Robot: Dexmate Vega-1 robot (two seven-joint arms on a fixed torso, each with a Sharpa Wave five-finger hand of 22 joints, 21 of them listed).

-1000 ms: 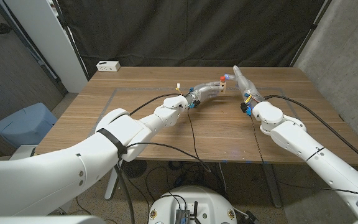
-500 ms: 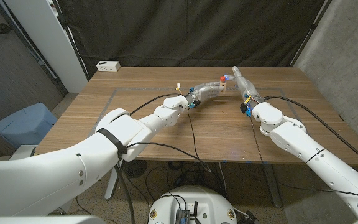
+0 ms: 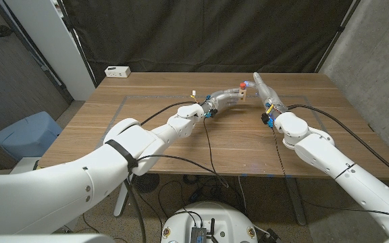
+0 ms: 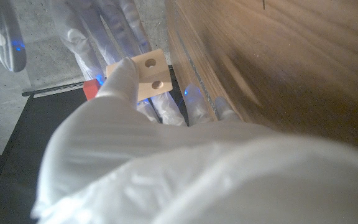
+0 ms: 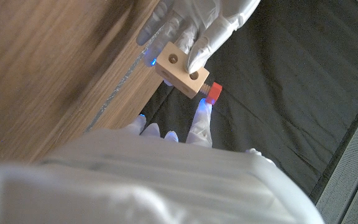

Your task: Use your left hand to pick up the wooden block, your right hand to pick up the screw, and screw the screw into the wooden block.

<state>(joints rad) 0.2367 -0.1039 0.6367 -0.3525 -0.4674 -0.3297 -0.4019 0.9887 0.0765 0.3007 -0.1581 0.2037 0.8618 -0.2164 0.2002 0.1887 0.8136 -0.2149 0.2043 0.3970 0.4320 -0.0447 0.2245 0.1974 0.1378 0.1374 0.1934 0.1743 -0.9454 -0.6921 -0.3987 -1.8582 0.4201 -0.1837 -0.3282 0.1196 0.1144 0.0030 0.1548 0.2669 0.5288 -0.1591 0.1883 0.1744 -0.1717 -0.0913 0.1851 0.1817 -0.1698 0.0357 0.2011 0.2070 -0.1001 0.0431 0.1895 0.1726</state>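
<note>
Wooden block held up over the table in left hand, red screw stuck into its side, right hand open just beside.

One wooden block, one screw, one white box.

In the head view the wooden block and the screw, near the table's far edge, are too small to tell how deep the screw sits. In the left wrist view the left hand covers part of the block, and the screw shows as a red sliver behind it. The right hand is blurred in the right wrist view, its contact with the screw unclear.
</note>
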